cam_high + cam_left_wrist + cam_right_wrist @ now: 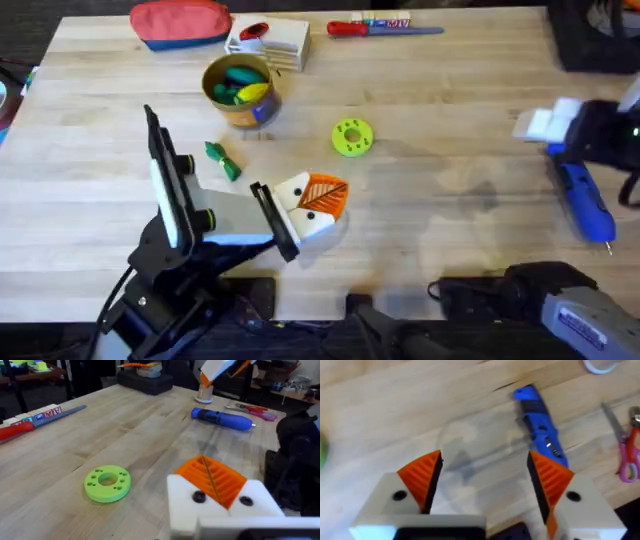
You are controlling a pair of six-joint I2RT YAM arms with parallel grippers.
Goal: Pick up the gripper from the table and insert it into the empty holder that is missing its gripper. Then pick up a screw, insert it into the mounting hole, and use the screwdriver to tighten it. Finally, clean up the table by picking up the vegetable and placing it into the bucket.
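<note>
My left gripper (322, 198) is held well above the table's middle, shut, its two orange ribbed tips (210, 477) pressed together. Both white holders (182, 502) carry a tip, and each shows a dark screw head. I see no loose orange gripper tip on the table. The green vegetable (222, 160) lies left of it, below the gold bucket (240, 92), which holds coloured toys. My right gripper (485, 460) hangs open at the far right, both orange tips in place. The blue screwdriver (540, 430) lies on the wood just beyond it (585, 200).
A lime-green disc with a hole (352, 137) sits right of the bucket. At the back are a red pouch (180, 22), a white box (268, 40) and a red-handled file (380, 28). Pink-handled scissors (630, 455) lie near the blue driver.
</note>
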